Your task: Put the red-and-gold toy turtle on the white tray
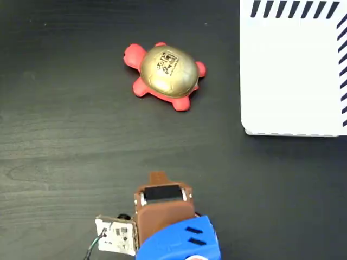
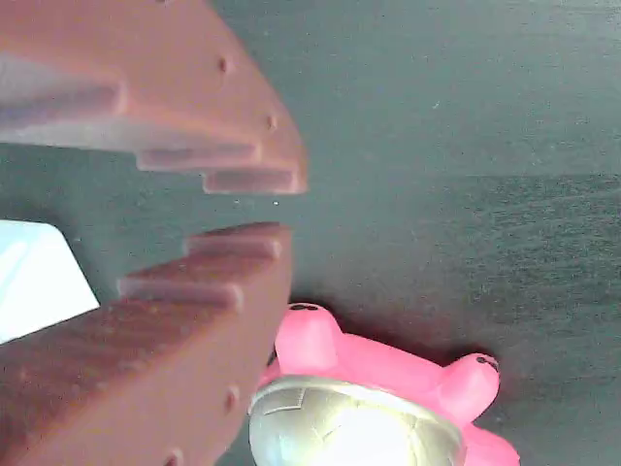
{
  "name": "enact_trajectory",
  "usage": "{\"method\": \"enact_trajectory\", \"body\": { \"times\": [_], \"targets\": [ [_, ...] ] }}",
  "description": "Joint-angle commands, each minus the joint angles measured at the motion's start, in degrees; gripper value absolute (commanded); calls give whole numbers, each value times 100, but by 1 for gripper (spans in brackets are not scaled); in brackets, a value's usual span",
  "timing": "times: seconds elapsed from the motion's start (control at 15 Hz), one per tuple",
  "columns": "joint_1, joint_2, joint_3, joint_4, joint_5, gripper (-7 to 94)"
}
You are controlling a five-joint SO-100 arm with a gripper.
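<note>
Brown toothed plastic gripper nearest lens, jaws slightly parted, grasping nothing. Squishy red-and-gold toy turtle on dark wooden table, apart from striped white rectangular tray. Nothing done; pickup, transfer remain.

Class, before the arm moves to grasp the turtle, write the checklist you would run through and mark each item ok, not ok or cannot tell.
1. Gripper empty: ok, nothing between the jaws.
2. Jaws wide enough for the shell: not ok, only a narrow gap.
3. Red-and-gold toy turtle upright on the table: ok.
4. Path from gripper to turtle free: ok, bare dark table between them.
5. White tray has room: ok, its visible part is bare.
6. Gripper over the turtle: not ok, apart from it.
</note>
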Motion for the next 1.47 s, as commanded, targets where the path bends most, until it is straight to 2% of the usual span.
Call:
{"method": "enact_trajectory", "body": {
  "times": [0.0, 0.8, 0.93, 1.13, 1.4],
  "targets": [
    [-70, 35, -35, 88, 53, 0],
    [-193, 35, -35, 97, -70, 0],
    [-185, -149, -79, -79, -79, 0],
    [-35, -1459, -1063, -888, 387, 0],
    [343, -4808, -3753, -308, 1257, 0]
  ]
}}
